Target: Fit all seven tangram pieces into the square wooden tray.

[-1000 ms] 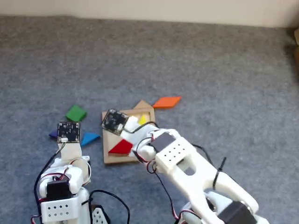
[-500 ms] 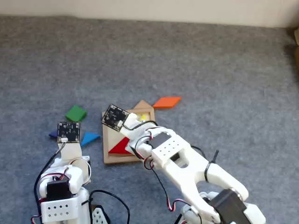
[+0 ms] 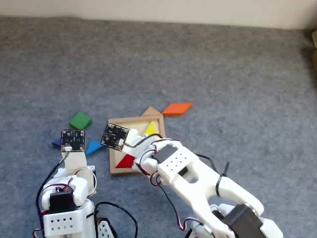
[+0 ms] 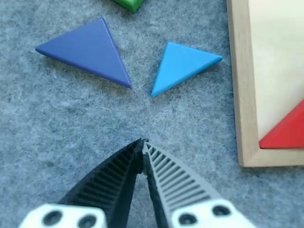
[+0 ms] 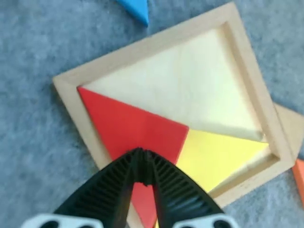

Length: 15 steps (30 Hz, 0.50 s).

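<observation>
The right arm stretches from five o'clock towards the square wooden tray (image 3: 136, 119), its wrist tipped down over the tray's nine o'clock side. The right gripper (image 5: 141, 153) hovers over the red triangle (image 5: 137, 126), jaws pinched together with nothing between them. That red triangle lies inside the tray, edge to edge with the yellow triangle (image 5: 218, 152).

The left arm sits folded near its base, with the left gripper (image 4: 142, 142) pointing down at the grey carpet (image 3: 223, 64), also closed and empty. The light blue triangle (image 4: 180, 64) and dark blue triangle (image 4: 88, 50) lie just beyond its tips, at the tray's nine o'clock. Seen from above, the green square (image 3: 80, 120) lies at the tray's ten o'clock, a tan triangle (image 3: 150, 111) touches its rim at twelve, and the orange parallelogram (image 3: 177, 108) lies at one.
</observation>
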Available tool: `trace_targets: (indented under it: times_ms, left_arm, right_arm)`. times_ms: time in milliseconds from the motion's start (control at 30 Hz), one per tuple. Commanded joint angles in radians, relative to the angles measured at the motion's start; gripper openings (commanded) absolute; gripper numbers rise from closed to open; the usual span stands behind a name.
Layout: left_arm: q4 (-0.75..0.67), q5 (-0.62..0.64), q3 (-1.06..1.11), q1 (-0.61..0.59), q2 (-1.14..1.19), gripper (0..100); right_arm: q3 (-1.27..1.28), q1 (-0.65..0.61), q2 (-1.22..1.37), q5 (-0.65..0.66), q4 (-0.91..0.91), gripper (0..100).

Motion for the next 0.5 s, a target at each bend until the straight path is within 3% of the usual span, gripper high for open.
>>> trace_targets:
  times_ms: [0, 200, 267, 333, 467]
  left_arm:
    - [0.005, 0.011, 0.019, -0.012, -0.033, 1]
    - [0.005, 0.011, 0.019, -0.012, -0.033, 1]
    - [0.005, 0.011, 0.019, -0.012, -0.033, 1]
    - [0.005, 0.011, 0.019, -0.012, -0.033, 1]
    - [0.005, 0.011, 0.019, -0.012, -0.033, 1]
  right_arm:
    - [-0.002, -0.013, -0.105, -0.012, 0.064, 0.5]
    - [-0.005, 0.077, -0.219, -0.025, 0.076, 0.5]
    - [-0.008, 0.133, -0.231, -0.107, 0.061, 0.5]
    - [-0.007, 0.174, -0.223, -0.19, -0.005, 0.7]
    - [0.001, 0.188, -0.147, -0.204, -0.131, 0.7]
